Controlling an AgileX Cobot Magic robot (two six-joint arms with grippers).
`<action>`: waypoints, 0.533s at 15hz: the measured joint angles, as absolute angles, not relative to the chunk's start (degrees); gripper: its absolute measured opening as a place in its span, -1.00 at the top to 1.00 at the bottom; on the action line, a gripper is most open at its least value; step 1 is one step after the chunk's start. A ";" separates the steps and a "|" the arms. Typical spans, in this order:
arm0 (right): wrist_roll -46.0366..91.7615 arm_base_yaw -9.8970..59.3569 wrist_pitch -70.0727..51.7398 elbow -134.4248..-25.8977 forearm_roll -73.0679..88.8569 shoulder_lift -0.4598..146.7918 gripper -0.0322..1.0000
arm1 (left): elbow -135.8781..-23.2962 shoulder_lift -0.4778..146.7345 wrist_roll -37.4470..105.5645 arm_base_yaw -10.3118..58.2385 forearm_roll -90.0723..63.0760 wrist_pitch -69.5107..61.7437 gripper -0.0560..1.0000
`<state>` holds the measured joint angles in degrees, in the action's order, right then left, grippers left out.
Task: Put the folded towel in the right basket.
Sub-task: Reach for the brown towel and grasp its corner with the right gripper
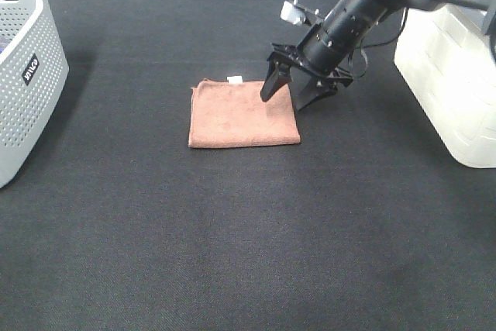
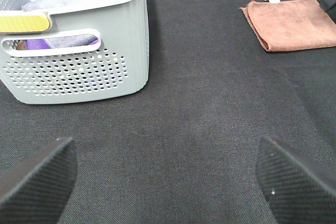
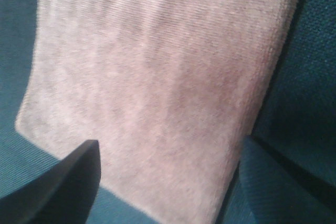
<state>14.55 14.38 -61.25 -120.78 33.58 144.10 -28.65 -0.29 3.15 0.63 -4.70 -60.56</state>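
Note:
The folded brown towel [image 1: 242, 114] lies flat on the black table, a small white tag at its far edge. My right gripper [image 1: 285, 101] is open and low over the towel's far right corner, one finger over the cloth and the other just off its right edge. The right wrist view shows the towel [image 3: 157, 77] filling the frame between the open fingers of the gripper [image 3: 168, 192]. The right basket [image 1: 449, 91], cream-white, stands at the table's right edge. My left gripper [image 2: 168, 182] is open and empty over bare table, far from the towel [image 2: 291, 22]; it is outside the exterior view.
A grey perforated basket [image 1: 27, 75] stands at the far left; the left wrist view shows its wall [image 2: 79, 72] and several cloths inside. The black table [image 1: 248, 253] stretches in front of the towel.

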 joint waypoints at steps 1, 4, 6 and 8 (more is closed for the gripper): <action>14.55 14.38 -60.56 -120.78 33.52 144.96 -0.42 | -28.65 -0.29 3.15 0.63 -4.70 -60.56 -0.77; 14.55 14.38 -58.56 -120.84 32.72 145.47 -0.42 | -28.65 -0.29 3.15 0.63 -4.70 -60.56 -0.77; 14.55 14.38 -58.21 -120.95 31.74 145.47 -0.42 | -28.65 -0.29 3.15 0.63 -4.70 -60.56 -0.77; 14.50 14.38 -58.21 -120.95 31.00 145.47 -0.42 | -28.65 -0.29 3.15 0.63 -4.70 -60.56 -0.77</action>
<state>14.50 14.38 -58.21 -120.95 31.00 145.47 -28.65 -0.29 3.15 0.63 -4.70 -60.56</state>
